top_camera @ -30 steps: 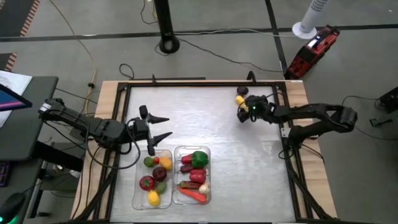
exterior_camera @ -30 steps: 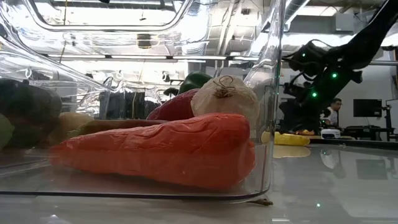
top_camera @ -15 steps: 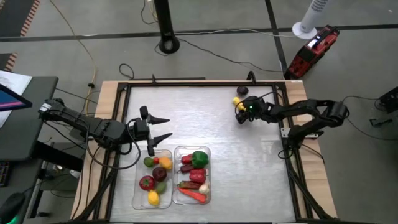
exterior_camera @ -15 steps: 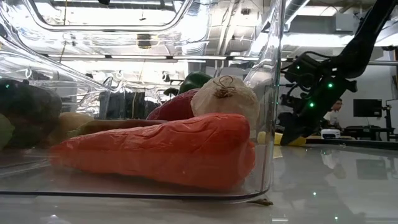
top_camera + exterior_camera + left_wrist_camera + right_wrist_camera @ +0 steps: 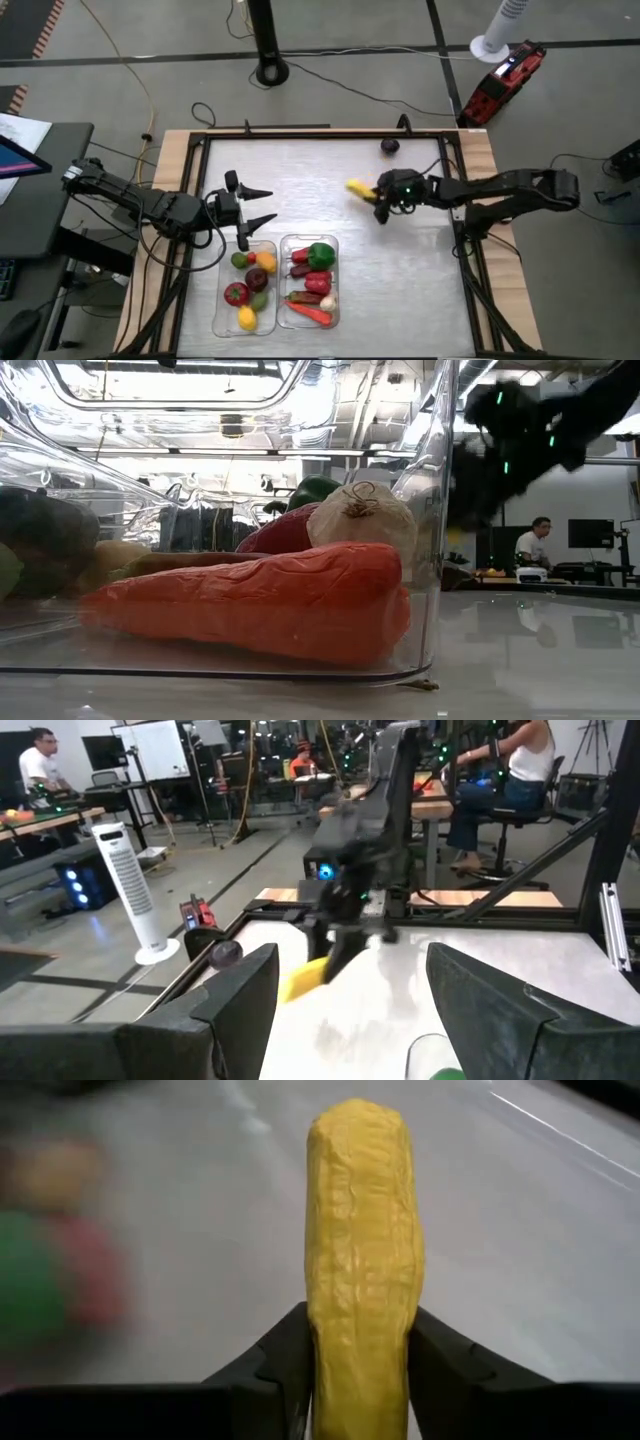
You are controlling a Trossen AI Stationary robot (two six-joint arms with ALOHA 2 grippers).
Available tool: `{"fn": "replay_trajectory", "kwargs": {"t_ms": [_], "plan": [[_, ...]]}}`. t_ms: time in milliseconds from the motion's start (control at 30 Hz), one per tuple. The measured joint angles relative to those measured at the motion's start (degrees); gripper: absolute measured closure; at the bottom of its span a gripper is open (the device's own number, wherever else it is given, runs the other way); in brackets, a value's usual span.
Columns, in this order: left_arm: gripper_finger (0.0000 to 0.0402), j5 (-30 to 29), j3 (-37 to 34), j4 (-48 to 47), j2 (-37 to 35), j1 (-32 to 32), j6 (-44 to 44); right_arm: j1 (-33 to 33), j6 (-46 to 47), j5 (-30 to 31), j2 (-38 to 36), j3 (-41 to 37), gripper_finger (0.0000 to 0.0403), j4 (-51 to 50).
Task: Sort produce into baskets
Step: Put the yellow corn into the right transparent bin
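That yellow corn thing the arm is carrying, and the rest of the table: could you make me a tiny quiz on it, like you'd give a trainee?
1. True or false: the right gripper is shut on the yellow corn.
2. Which item lies alone on the table near its far edge?
A. a green pepper
B. a dark purple piece
C. a carrot
3. Fill in: the left gripper hovers by the left basket with its fingers ____.

Key
1. True: the fingers clamp the cob on both sides.
2. B
3. open, holding nothing.
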Motion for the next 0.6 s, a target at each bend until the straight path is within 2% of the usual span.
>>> {"fn": "replay_trajectory", "kwargs": {"t_ms": [200,367,600], "plan": [[0.0159,0.0,0.0,0.4,0.0,0.0,-0.1,13.0,1.0,-0.5,-1.2,8.4,0.0237,0.1],[0.0159,0.0,0.0,0.4,0.0,0.0,-0.1,22.0,-3.6,-0.5,5.1,17.4,0.0239,-1.0],[0.0159,0.0,0.0,0.2,0.0,0.0,-0.3,27.3,-6.5,-0.2,15.0,29.4,0.0239,-8.0]]}}
